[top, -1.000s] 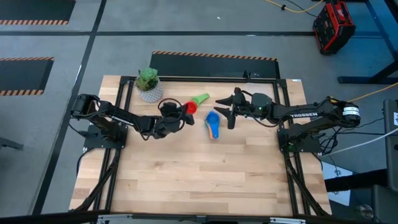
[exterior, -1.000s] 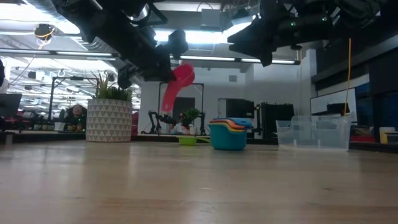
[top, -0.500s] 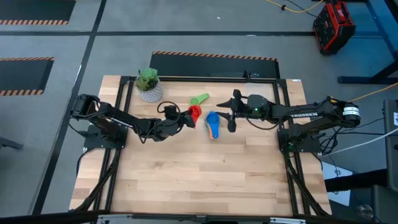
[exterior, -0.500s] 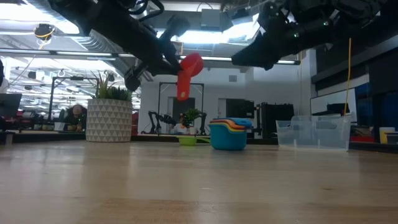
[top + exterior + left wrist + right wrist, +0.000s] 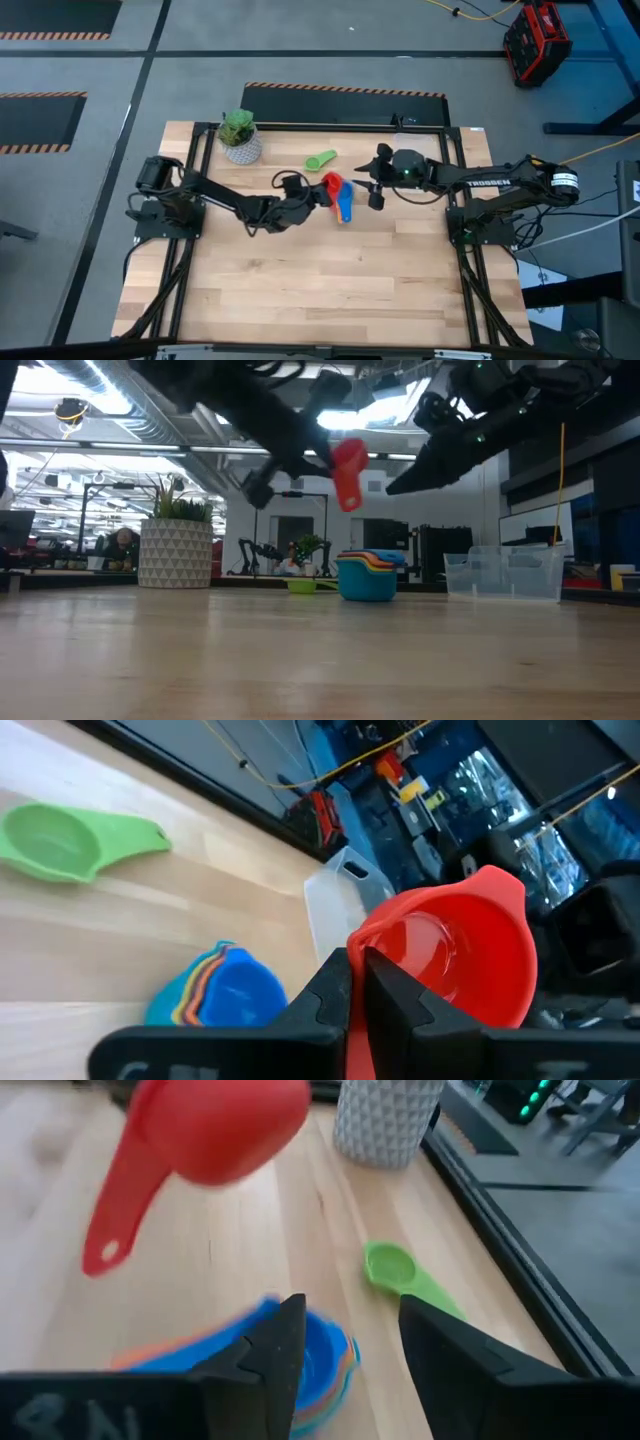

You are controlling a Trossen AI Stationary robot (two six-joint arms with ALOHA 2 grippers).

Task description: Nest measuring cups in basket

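Workshop bay w/ ceiling strip lights behind; wooden table [image 5: 320,290] as work surface.

Left gripper [image 5: 318,192]: clamped on the rim of the red cup [image 5: 331,182], held in the air, bowl leading toward table centre. Stack of nested cups [image 5: 343,200], blue outermost, sits just beside and below the red cup, on the right-arm side; its handles run toward the table's near edge. Left arm is the nearer one w/ the load, so the next move looks like a short shift over the stack, then down.

Right gripper [image 5: 373,184]: empty, fingers part-open, hovering just past the stack.

Green cup [image 5: 320,160]: loose on the table, farther back. Plant pot [image 5: 240,135]: back-left corner.

Clear tub [image 5: 505,572]: plain in low view, hard to make out in high view. Low view also shows the red cup's height above the stack, which the high view does not.
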